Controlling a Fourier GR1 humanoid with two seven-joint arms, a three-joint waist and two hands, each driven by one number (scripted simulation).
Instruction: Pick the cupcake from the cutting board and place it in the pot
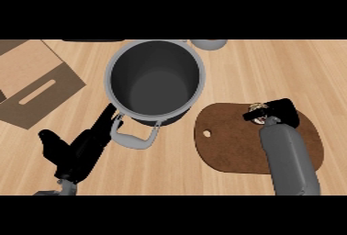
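Head view: my right hand curls round the cupcake, near the cutting board's far edge.
The cupcake peeks out left of those fingers, and the pot stands open-topped further left. My left hand's straight fingers lie beside its handle.

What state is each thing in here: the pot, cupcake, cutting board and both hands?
pot: upright, empty, no lid.
cupcake: at the cutting board's far edge, mostly hidden by the right hand; cannot tell whether it is lifted.
cutting board: flat on the counter.
right hand: curled round the cupcake.
left hand: open, fingers straight, beside the pot's near handle.
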